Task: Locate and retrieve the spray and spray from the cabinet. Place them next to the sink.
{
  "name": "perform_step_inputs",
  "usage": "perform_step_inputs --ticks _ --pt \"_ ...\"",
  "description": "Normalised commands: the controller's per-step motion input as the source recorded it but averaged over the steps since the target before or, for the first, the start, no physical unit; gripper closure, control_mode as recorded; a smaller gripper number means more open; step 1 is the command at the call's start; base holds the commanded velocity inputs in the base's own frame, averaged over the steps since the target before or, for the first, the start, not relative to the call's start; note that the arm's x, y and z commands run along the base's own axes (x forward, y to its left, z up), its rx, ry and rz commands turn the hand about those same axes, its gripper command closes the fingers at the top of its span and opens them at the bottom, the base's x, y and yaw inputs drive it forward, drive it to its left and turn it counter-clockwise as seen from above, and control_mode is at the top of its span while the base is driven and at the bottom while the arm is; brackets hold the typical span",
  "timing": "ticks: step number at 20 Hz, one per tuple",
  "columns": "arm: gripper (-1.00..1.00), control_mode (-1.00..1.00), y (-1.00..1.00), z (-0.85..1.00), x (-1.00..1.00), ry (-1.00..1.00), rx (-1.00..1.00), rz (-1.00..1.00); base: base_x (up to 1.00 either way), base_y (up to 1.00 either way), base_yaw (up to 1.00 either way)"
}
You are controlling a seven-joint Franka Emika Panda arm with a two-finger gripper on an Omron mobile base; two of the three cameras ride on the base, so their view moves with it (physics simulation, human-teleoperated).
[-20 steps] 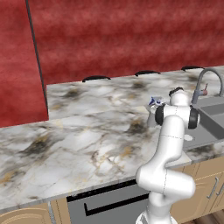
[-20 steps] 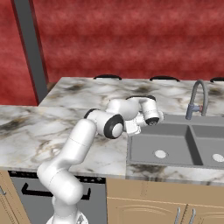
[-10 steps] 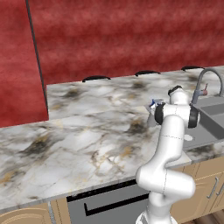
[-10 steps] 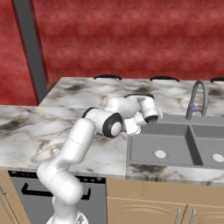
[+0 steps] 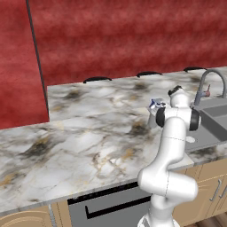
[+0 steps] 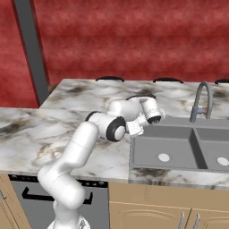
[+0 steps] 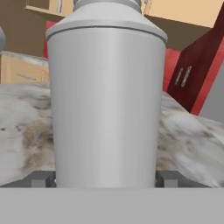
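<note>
A tall pale-grey spray bottle (image 7: 105,100) stands upright between my fingertips in the hand view. Its sides touch both dark pads (image 7: 43,178), so my gripper (image 7: 106,179) is shut on it. From the left base view, the bottle's small bluish head (image 5: 154,105) pokes out beside the gripper (image 5: 156,114), low over the marble counter (image 5: 97,133) just left of the sink (image 5: 212,120). The right base view has the hand (image 6: 137,127) at the sink's left rim (image 6: 132,147), with the bottle hidden behind it. Whether the bottle's base rests on the counter is hidden. Tan cabinets are in view below the counter.
A curved grey faucet (image 5: 208,84) rises behind the double sink (image 6: 179,130). Red wall panels (image 5: 133,35) back the counter. Tan drawer fronts with metal handles (image 6: 179,219) and a dark oven front (image 5: 106,208) sit below the counter edge.
</note>
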Motion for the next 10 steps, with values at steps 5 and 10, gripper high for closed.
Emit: perform_step_inputs --ticks 5,10 --pt "1.0 -1.0 -0.05 -0.29 0.35 0.0 0.09 0.1 0.0 0.0 0.0" --pt "1.0 -1.0 -0.04 -0.23 0.2 -0.05 0.09 0.09 0.0 0.0 0.0"
